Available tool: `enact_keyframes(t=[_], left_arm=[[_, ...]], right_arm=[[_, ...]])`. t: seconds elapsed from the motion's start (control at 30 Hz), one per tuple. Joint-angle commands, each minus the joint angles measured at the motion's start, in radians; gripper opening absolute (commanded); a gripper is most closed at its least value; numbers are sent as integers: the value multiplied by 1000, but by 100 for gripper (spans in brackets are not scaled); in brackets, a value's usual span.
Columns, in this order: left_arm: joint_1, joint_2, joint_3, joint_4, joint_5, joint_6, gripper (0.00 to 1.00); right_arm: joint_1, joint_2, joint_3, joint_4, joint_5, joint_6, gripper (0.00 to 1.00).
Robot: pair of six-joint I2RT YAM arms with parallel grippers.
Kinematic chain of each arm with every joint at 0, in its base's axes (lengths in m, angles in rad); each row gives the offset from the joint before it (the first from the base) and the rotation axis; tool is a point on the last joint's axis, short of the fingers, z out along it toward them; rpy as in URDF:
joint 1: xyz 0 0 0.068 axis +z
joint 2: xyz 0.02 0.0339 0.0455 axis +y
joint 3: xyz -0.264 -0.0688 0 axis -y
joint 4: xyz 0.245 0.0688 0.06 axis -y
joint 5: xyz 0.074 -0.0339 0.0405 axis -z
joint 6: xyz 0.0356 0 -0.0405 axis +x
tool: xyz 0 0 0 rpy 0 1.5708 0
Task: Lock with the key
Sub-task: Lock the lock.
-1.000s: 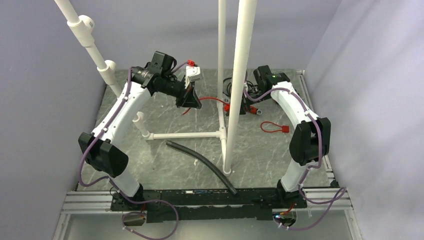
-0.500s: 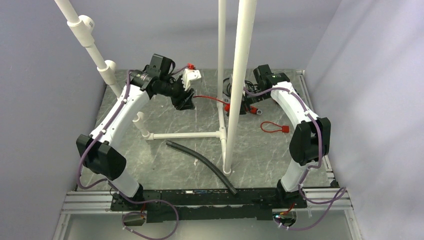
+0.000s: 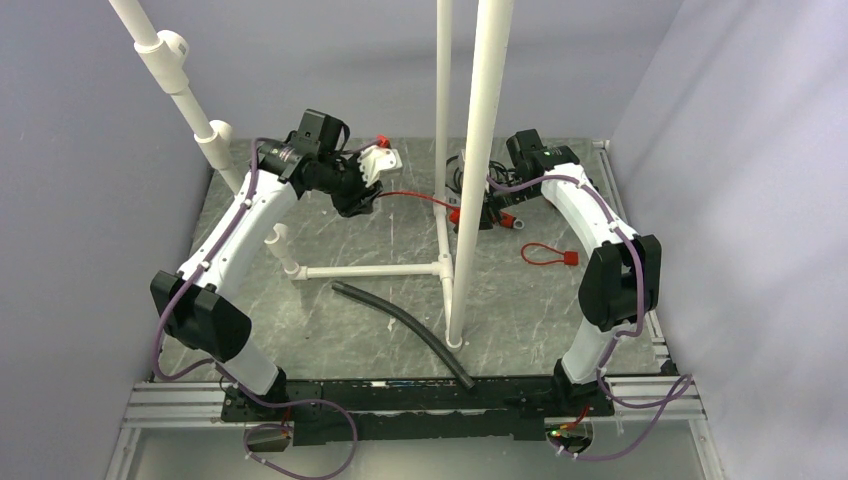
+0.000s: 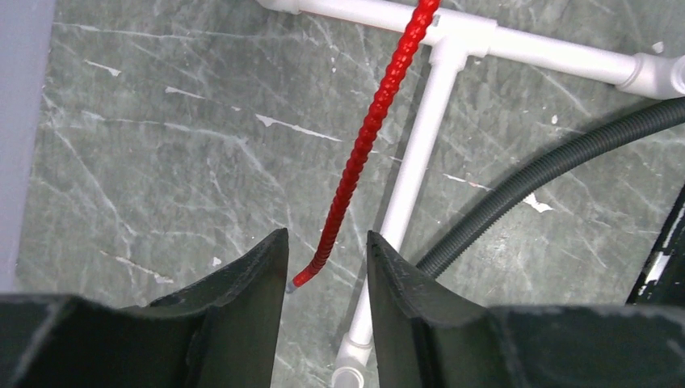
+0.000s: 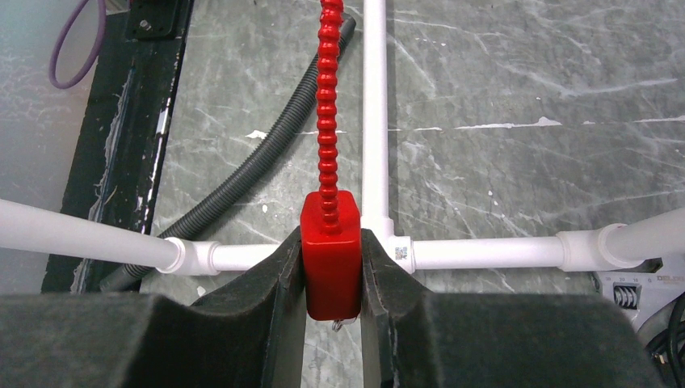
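A red cable lock shows in the top view, its body (image 3: 456,213) held at my right gripper (image 3: 472,212) beside the white poles. Its beaded red cable (image 3: 415,197) runs left to my left gripper (image 3: 358,197). In the right wrist view my gripper (image 5: 329,238) is shut on the red lock body (image 5: 331,259), and the cable (image 5: 326,105) rises from its top. In the left wrist view my gripper (image 4: 327,250) is open. The cable's free end (image 4: 300,279) hangs between the fingers, close to the left one and not pinched. I cannot make out a key.
A white pipe frame stands mid-table, with a tall pole (image 3: 487,150) and a floor pipe (image 3: 370,270). A black corrugated hose (image 3: 400,322) lies in front of it. A second red lock with a loop (image 3: 556,255) lies at the right. Grey walls close in both sides.
My left gripper has drawn back to the left and turned. The red cable, earlier sagging below it, now runs straighter toward it. The right arm has not moved.
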Motion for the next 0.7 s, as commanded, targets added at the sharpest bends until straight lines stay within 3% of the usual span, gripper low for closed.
enact_keyframes(t=[0.0,0.37,0.47,0.53,0.67], left_arm=[[3,0,17,7,-41,29,42],[3,-2,-6,29,-31,62,22],[3,4,-1,21,-13,56,11],[3,9,13,16,27,25,0],[3,1,30,44,168,-91,0]], right_arm=[[-2,-10,9,1,-39,-11,0],[-2,-4,24,-21,-55,-25,0],[-4,-5,25,-8,-60,-11,0],[-3,-11,18,22,-65,21,0],[-2,-49,-37,197,-86,169,0]])
